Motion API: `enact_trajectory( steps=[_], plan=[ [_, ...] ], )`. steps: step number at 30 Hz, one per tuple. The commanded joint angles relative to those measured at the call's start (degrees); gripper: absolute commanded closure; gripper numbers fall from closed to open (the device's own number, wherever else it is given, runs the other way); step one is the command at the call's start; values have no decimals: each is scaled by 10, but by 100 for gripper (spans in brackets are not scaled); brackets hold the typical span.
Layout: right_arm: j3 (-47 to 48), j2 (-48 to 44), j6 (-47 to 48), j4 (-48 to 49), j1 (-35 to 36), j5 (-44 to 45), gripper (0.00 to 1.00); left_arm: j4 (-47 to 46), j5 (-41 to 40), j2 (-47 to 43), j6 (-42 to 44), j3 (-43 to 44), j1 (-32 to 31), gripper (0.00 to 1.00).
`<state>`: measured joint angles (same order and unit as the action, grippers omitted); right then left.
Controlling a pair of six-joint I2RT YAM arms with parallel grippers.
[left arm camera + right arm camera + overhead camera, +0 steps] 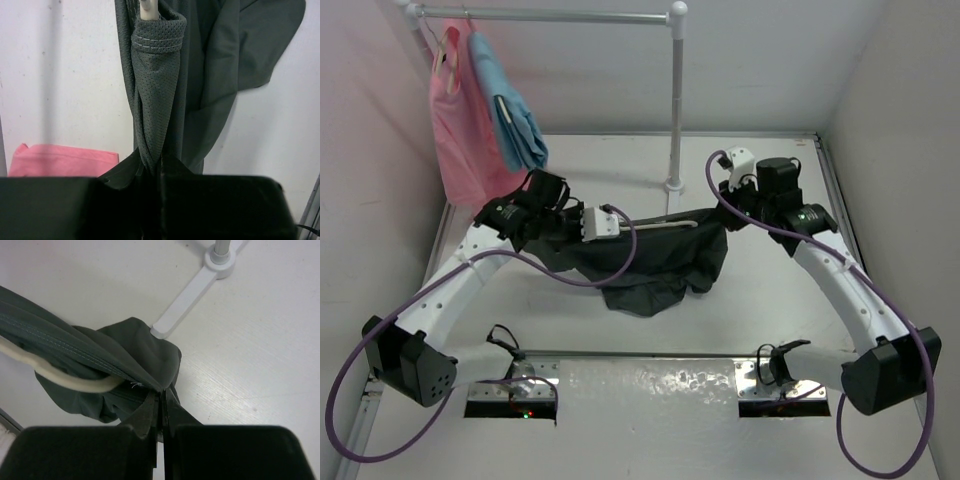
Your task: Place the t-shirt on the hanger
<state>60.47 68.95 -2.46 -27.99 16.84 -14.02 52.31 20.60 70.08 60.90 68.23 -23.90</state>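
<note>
Holding dark t-shirt [660, 265] stretched left to right over mid table [770, 300]. Lower folds sagging near-side, on the surface or just above, can't tell which.
Pinched at left end by left gripper [152, 172], closed tight on a bunched mesh fold.
Pinched at right end by right gripper [161, 405], fully closed on cloth next to a seam.
Threaded with pale beige hanger [665, 226]: pale bar along shirt's far edge, one end poking out of a hemmed opening, the other curving under a stitched hem.
In the way: rail upright [677, 100] just behind shirt, its white foot [200, 287] ending right at a shirt fold. Also purple cable [610, 272] crossing shirt's left part.
Hanging far-left on rail [550, 15], apart from shirt: pink garment [455, 120], light blue garment [510, 110].
</note>
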Motion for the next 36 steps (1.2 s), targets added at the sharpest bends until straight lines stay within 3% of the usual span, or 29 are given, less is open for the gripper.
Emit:
enact_trajectory(
  steps=[1, 5, 8, 13, 15, 21, 22, 24, 25, 27, 29, 31, 32, 33, 36],
  plan=[
    [33, -1, 13, -4, -6, 4, 100, 9, -10, -7, 16, 3, -11, 100],
    [45, 8, 21, -8, 4, -49, 100, -14, -32, 5, -7, 3, -15, 100],
    [47, 0, 44, 7, 5, -145, 100, -36, -42, 15, -25, -3, -15, 100],
    [90, 11, 87, -48, 5, -264, 100, -58, -50, 44, -50, 2, -15, 100],
    [104, 12, 78, -44, 5, -279, 100, -58, -50, 48, -47, 2, -15, 100],
    [98, 56, 46, -3, 21, -239, 100, -4, 45, 47, -28, 49, -32, 100],
    [105, 71, 44, 3, 28, -237, 97, 4, 52, 49, -20, 58, -42, 100],
    [115, 87, 29, 22, 38, -226, 79, 25, 65, 50, -11, 63, -44, 100],
    [133, 102, 29, 21, 39, -210, 56, 31, 73, 49, -9, 67, -44, 100],
    [166, 118, 52, -21, 39, -197, 44, 43, 82, 44, -9, 67, -44, 100],
    [211, 124, 75, -40, 39, -205, 39, 50, 97, 39, -9, 62, -41, 100],
    [214, 118, 78, -29, 43, -241, 42, 51, 116, 37, -10, 53, -28, 100],
    [205, 109, 80, -6, 56, -263, 49, 47, 122, 36, -9, 48, -21, 100],
    [196, 105, 89, -1, 67, -301, 64, 45, 126, 35, -8, 39, -15, 100],
    [162, 103, 147, -31, 110, -304, 69, 38, 138, 36, -5, 31, 4, 100]
  ],
)
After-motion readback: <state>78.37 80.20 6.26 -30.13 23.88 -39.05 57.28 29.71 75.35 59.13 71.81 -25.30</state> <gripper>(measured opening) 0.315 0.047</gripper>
